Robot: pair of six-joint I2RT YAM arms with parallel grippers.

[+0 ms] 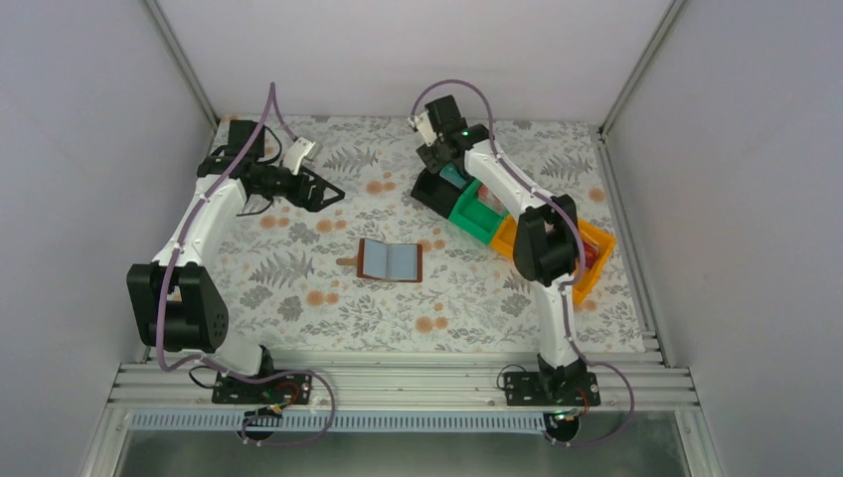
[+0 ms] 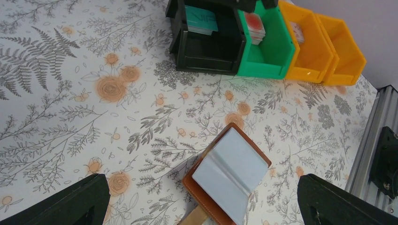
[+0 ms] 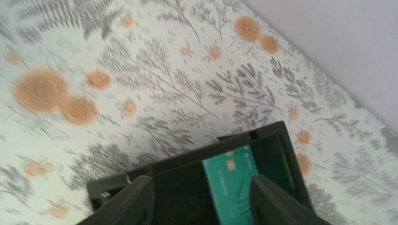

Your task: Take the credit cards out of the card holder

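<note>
The right hand (image 3: 201,192) hangs over a black plastic bin (image 3: 178,173). Its two fingers (image 3: 133,201) are spread apart and pinch nothing. A teal plastic credit card (image 3: 231,185) lies in that bin below the gap, closer to the finger on the right of the wrist view.

The left hand (image 1: 328,191) is spread wide and empty, held above the floral-print surface (image 1: 298,288).

The small brown leather-look card holder (image 2: 230,173) lies open and flat on the surface with its pale blue-grey lining facing up (the fold runs down its middle). A tan tab (image 2: 197,216) sticks out at one edge.

Seen from the card holder in the top view, the left hand is beyond it to the left, and the black bin is beyond it to the right. A green plastic bin (image 2: 267,58) stands against the black bin, further right of the card holder, with a card showing red (image 2: 255,23) inside. Next to it are the orange plastic bins (image 2: 312,54).
</note>
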